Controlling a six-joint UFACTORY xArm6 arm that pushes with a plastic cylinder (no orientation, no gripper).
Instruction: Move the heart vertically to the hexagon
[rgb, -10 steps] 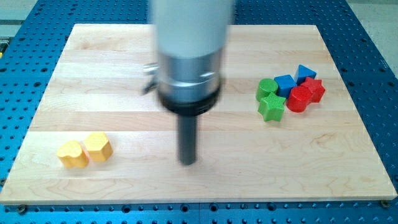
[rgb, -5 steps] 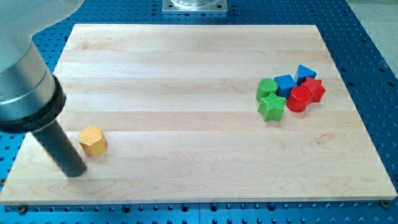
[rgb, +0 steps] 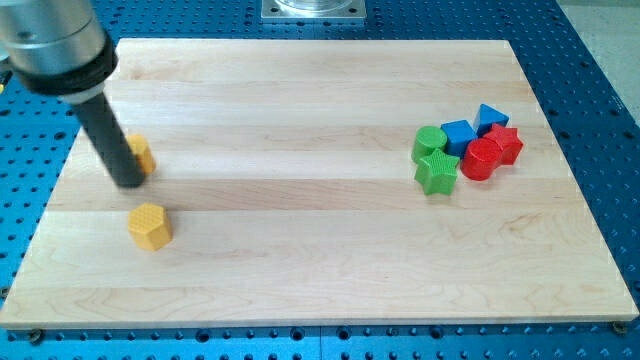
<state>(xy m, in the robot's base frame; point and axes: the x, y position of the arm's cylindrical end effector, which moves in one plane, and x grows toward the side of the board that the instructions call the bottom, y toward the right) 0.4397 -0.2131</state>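
The yellow hexagon block (rgb: 150, 225) sits on the wooden board (rgb: 320, 270) at the view's lower left. The yellow heart block (rgb: 142, 154) lies above it, toward the view's top, mostly hidden behind my rod; only its right edge shows. My tip (rgb: 130, 183) rests on the board touching the heart's lower left side, a short way above and left of the hexagon.
A cluster stands at the view's right: a green cylinder (rgb: 429, 140), a green star (rgb: 437, 172), a blue cube (rgb: 459, 135), a blue triangle (rgb: 490, 117), a red cylinder (rgb: 481, 159) and a red star (rgb: 505, 143).
My tip swept from the board's middle to the lower left, then up. The heart, once left of the hexagon, now lies above it. The hexagon has barely moved.
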